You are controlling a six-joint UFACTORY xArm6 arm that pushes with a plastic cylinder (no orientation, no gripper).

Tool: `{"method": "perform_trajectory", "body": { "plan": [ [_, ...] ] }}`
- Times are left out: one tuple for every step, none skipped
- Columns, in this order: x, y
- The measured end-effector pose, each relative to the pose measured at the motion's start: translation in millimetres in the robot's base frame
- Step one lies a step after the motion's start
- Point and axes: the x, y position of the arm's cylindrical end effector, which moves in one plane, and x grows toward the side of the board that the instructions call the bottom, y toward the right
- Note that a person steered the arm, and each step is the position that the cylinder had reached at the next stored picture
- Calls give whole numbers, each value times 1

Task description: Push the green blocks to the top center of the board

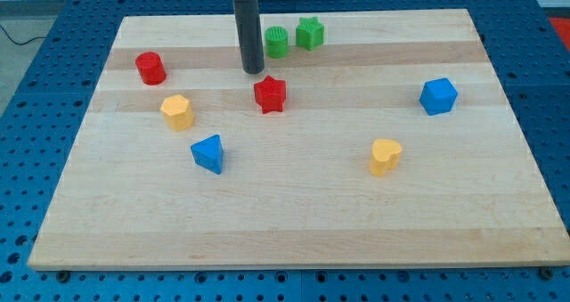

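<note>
Your green cylinder (pixel 277 42) and green star (pixel 310 33) are sitting side by side near the table's (pixel 294 222) top center. My tip (pixel 254 70) is resting just left of the cylinder, above the red star (pixel 270 94); no hand is showing.

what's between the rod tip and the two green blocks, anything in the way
Nothing visible. My tip sits just to the view's left of the green cylinder, with bare board between them. The green star is right beside the cylinder. The red star lies below my tip, off that line.
</note>
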Motion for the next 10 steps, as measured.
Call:
{"method": "perform_trajectory", "body": {
  "plan": [
    [-11, 5],
    [-40, 5],
    [-51, 0],
    [-30, 2],
    [-7, 40],
    [-24, 105],
    [-83, 160],
    [-137, 168],
    [-133, 142],
    [-113, 123]
  ]
}}
